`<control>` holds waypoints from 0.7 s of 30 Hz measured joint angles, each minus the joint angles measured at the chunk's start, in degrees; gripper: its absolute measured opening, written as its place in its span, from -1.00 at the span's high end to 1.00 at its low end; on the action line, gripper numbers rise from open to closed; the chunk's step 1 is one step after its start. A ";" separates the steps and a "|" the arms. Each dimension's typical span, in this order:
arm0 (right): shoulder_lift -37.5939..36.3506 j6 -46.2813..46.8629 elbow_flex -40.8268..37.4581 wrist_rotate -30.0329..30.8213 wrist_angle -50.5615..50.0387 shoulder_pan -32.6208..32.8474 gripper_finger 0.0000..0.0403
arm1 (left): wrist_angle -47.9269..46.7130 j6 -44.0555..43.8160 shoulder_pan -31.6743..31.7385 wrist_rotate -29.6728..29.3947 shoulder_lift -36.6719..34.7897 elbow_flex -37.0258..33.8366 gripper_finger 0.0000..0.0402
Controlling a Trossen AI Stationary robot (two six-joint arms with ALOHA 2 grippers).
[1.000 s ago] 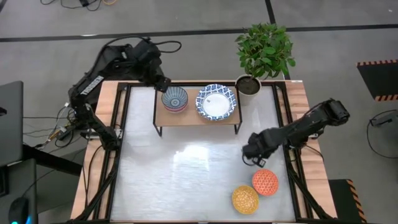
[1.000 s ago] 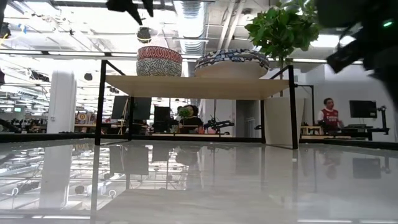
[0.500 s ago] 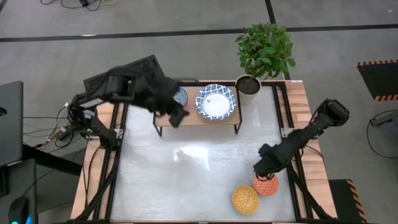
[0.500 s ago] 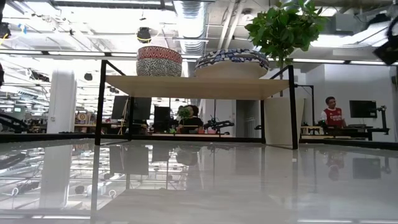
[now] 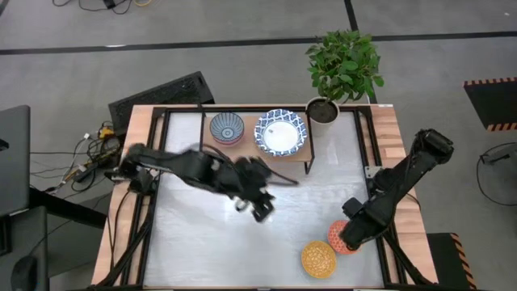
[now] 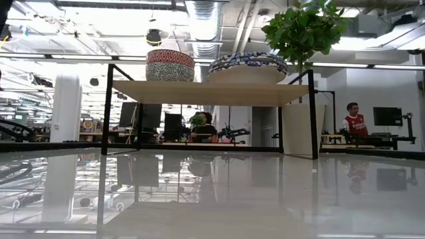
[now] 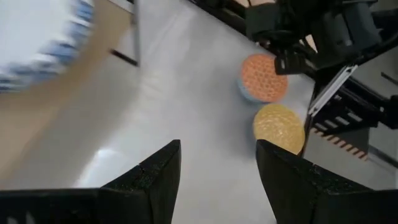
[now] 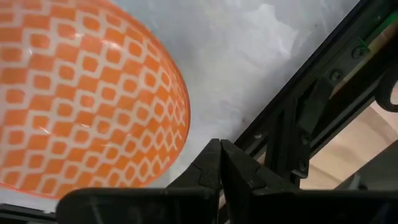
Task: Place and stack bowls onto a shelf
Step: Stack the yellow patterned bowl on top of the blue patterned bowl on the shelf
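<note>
Two small bowls stand upright at the table's near right: the orange-red bowl [image 5: 341, 236] [image 7: 264, 76] [image 8: 81, 99] and the yellow-orange bowl [image 5: 317, 259] [image 7: 278, 126]. The shelf [image 5: 242, 152] [image 6: 206, 93] at the far edge bears a small grey-blue bowl [image 5: 227, 128] [image 6: 170, 66] and the wide blue-and-white bowl [image 5: 281, 132] [image 6: 248, 66]. My left gripper [image 5: 260, 212] [image 7: 217, 165] hangs open over the table's middle, pointing toward the two small bowls. My right gripper [image 5: 353, 234] [image 8: 219, 155] is shut, low beside the orange-red bowl's right rim, with a strip of table between them.
A potted plant [image 5: 343, 65] [image 6: 302, 30] stands at the shelf's right end. The table's black frame rail [image 8: 298, 106] runs close behind my right gripper. Bare glossy tabletop [image 5: 202, 242] lies near and to the left. A person [image 6: 350, 123] sits in the room beyond.
My left arm has swung from behind the shelf's far left corner, over the shelf, out to the table's middle, toward the near right. My right gripper has moved toward the near edge, beside the orange-red bowl. The bowls have kept their places.
</note>
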 joint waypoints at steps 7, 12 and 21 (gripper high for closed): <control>-0.02 0.32 0.00 2.09 0.45 3.69 0.83 | 13.48 -4.97 -3.08 -0.50 10.86 0.00 0.04; -0.01 2.38 0.00 6.08 0.46 5.56 0.83 | 16.41 -9.28 -4.25 0.54 18.39 -0.03 0.04; -0.01 3.65 0.02 9.00 0.83 7.45 0.83 | 28.37 -11.63 -6.24 0.07 28.10 -0.04 0.04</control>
